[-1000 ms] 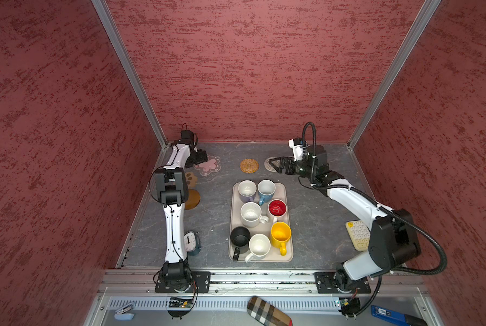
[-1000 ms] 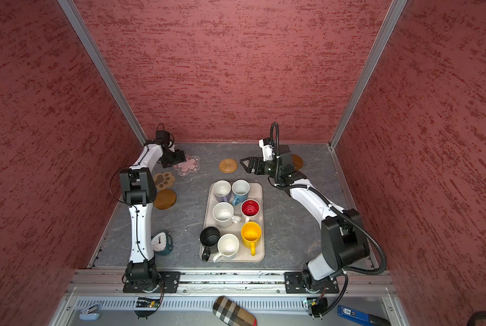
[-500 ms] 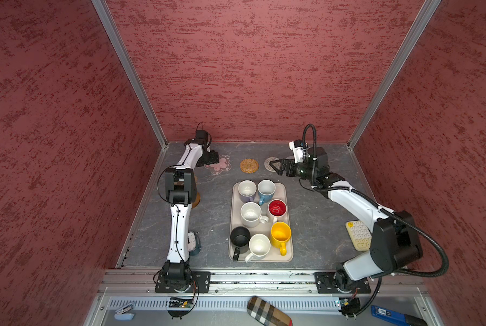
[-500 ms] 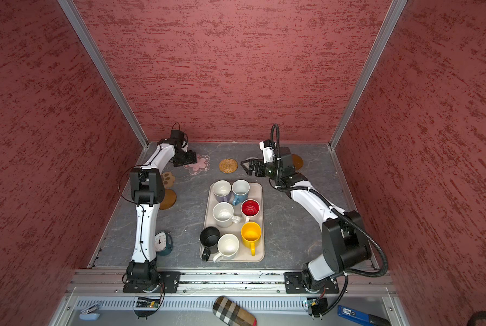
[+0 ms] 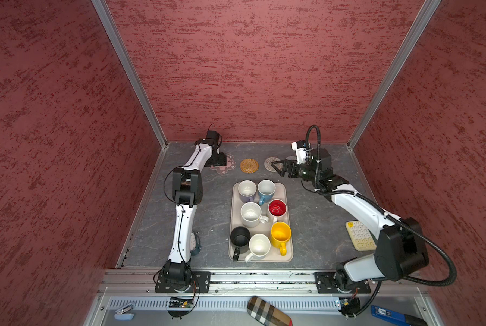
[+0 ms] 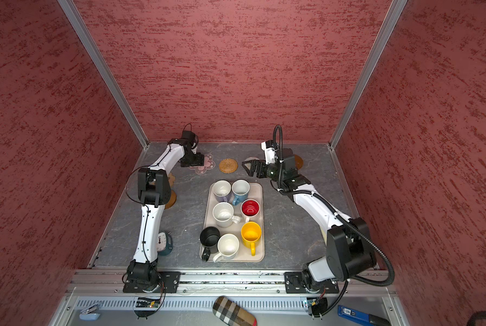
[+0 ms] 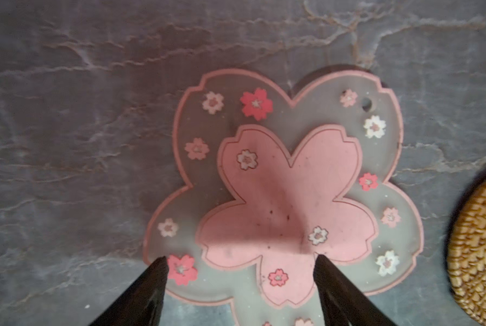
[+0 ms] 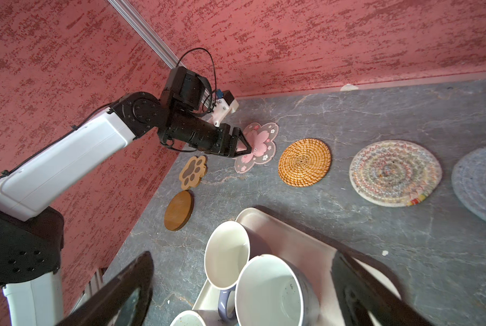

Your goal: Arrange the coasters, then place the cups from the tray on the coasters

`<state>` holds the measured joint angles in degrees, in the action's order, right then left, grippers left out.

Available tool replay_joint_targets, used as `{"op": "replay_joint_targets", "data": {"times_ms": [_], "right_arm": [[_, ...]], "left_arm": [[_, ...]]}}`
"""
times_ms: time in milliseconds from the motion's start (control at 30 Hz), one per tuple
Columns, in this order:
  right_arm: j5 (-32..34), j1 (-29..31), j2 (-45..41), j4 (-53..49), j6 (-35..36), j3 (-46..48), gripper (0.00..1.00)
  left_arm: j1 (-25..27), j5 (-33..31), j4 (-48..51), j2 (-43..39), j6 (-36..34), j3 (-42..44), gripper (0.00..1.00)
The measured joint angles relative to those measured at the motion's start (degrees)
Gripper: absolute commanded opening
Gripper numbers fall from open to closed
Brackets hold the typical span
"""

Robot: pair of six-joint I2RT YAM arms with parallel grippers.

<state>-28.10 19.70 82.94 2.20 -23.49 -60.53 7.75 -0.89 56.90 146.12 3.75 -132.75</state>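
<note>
Hovering low over the pink flower coaster [image 7: 287, 180], the left pincer [image 7: 241, 261] is spread, tips straddling one petal. It's squaring it into the back row, I'd say. Soft, rubbery mat, flat on the slate-look tabletop [image 7: 66, 141] beside the coiled rattan round [image 8: 304, 162]. Right pincer [image 5: 278, 167], spread wide too, waits up high just behind the tray [image 5: 280, 188], where all seven glazed mugs [image 5: 251, 214] sit. Coasters first, cups after.

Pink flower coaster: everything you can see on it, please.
The flower coaster is a thin five-petal mat, rubbery-looking: translucent grey with a pink rim, a solid pink inner flower, small pink, white and red blossoms, one small hole. It lies flat and bare on the grey table near the back wall, apart from the rattan coaster. The open left gripper is over its edge; contact unclear.
</note>
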Motion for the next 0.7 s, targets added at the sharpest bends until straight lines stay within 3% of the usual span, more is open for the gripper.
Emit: {"op": "replay_joint_targets", "data": {"times_ms": [267,700], "right_arm": [[0.02,0.0,-1.51,0.61,0.15,0.55,0.99],[-0.2,0.02,-2.01,1.33,-0.15,1.36,0.99]], "left_arm": [[1.9,-3.37,-1.2,-1.01,-0.59,2.62,0.81],[3.98,-5.2,-8.39,-8.96,0.76,17.4,0.8]]}}
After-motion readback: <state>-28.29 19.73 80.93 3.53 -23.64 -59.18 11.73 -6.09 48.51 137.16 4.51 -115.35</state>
